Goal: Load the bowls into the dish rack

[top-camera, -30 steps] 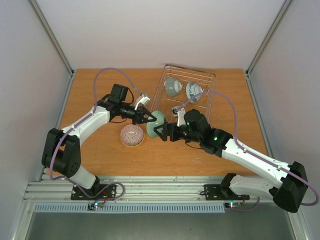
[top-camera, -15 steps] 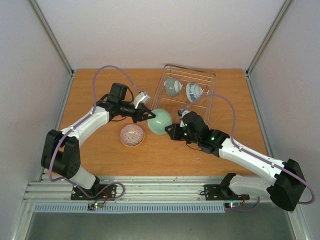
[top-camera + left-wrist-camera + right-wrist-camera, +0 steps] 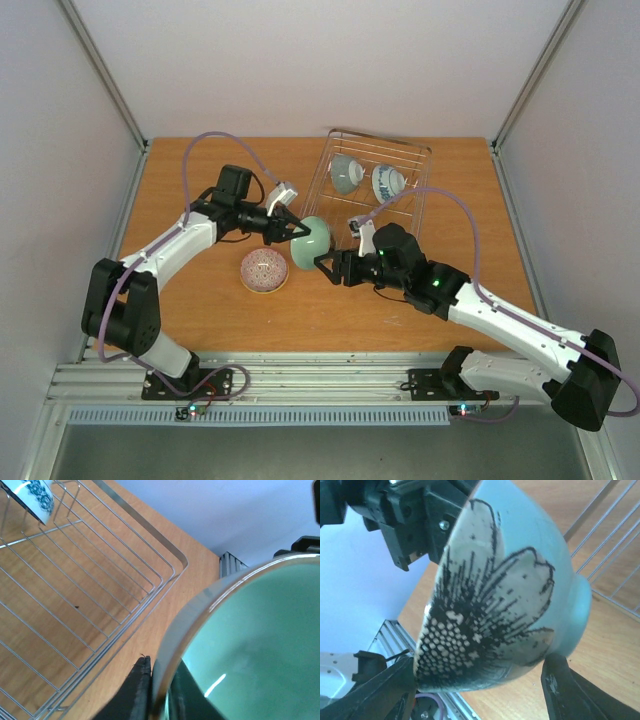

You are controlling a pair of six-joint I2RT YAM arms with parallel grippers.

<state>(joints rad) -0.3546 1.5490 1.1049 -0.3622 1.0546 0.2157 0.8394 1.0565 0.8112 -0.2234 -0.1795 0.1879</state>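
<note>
Air, not the orange-brown wooden desk (image 3: pixel 200 180), lies under the pale green round ceramic bowl (image 3: pixel 312 242) (a black flower is drawn on its outer wall, plain in the right wrist view (image 3: pixel 505 580)). It hangs tipped on its side just beside the near left corner of the dish rack of thin silvery wire (image 3: pixel 412 150), outside the basket.

The left claw (image 3: pixel 296 232) is clenched on the bowl's rim: in the left wrist view one dark finger (image 3: pixel 140 690) lies against the outside of the rim and the other shows just inside the green hollow (image 3: pixel 250 640).

The right claw (image 3: pixel 325 266) reaches in from the other side. Its two dark fingers (image 3: pixel 565 690) stand spread, one by the rim and one by the foot, with the bowl between them. Whether they press on it or merely flank it I cannot tell.

Inside the rack two more bowls lean on edge side by side: a plain pale grey-green bowl (image 3: pixel 346 173) and a blue-and-white patterned bowl (image 3: pixel 388 183).

A pink-red patterned bowl with a tan outside (image 3: pixel 264 270) sits upright on the desk, near the held bowl and below the left claw in the overhead view.
</note>
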